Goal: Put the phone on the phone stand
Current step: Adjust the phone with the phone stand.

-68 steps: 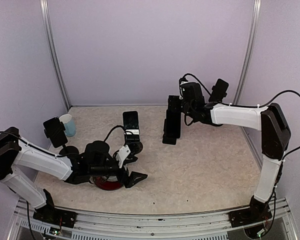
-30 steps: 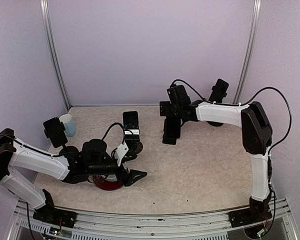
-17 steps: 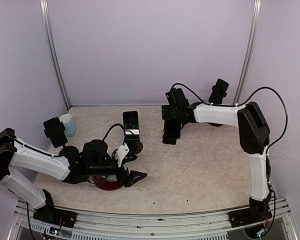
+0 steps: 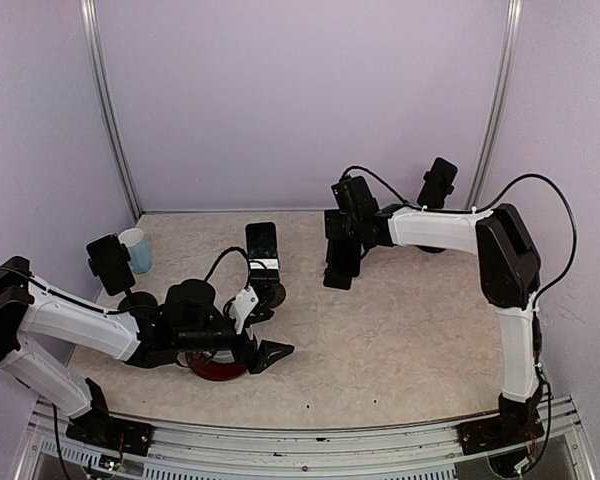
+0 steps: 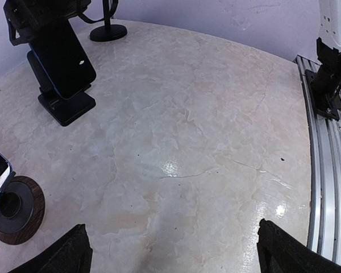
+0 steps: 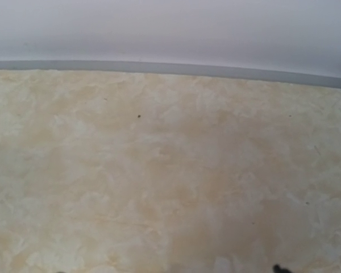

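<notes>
A black phone (image 4: 342, 258) leans upright on a black phone stand (image 4: 335, 283) in the middle of the table; in the left wrist view the phone (image 5: 65, 57) rests on the stand's foot (image 5: 68, 106). My right gripper (image 4: 342, 218) grips the phone's top edge. Its wrist view holds only table and back wall, with one fingertip (image 6: 277, 268) at the bottom edge. My left gripper (image 4: 268, 352) lies low near the front left, open and empty, its fingertips (image 5: 284, 250) wide apart.
A second phone (image 4: 263, 250) stands on a round-based holder (image 4: 271, 294). More holders stand at the left (image 4: 110, 262) and back right (image 4: 440, 180). A pale blue cup (image 4: 135, 250) sits far left. A red object (image 4: 215, 368) lies under my left arm.
My right arm has come down to the phone's top edge, with the phone still on the stand. The left arm has not moved.
</notes>
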